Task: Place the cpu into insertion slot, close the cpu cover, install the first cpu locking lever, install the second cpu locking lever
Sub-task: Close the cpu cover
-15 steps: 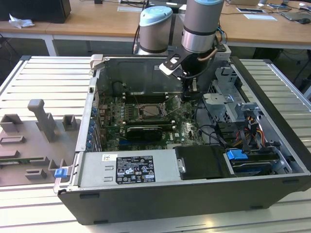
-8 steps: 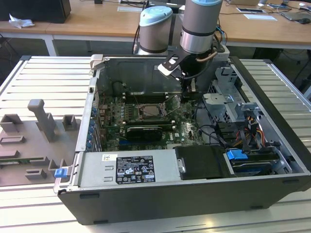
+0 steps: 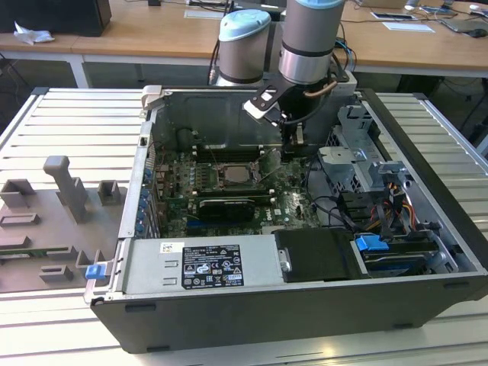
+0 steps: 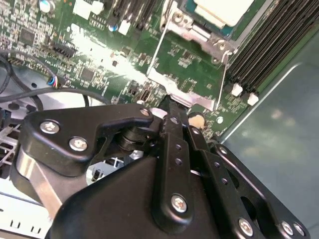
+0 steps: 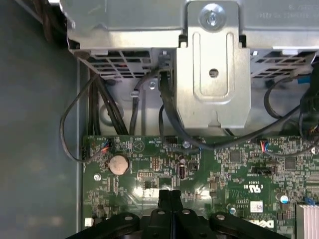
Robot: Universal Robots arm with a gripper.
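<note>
Gripper - fingers pressed together, no gap, nothing seen between them in first wrist view. Tip low over green board, just beside free edge of cover; contact unclear. Cover open - tilted up off slot, hinged at slot's right side. Cpu already seated in slot, pale face up, inside case.

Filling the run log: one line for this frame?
cpu: in insertion slot | cpu cover: open, raised | gripper: at cover's free edge, contact unclear | jaws: shut
</note>
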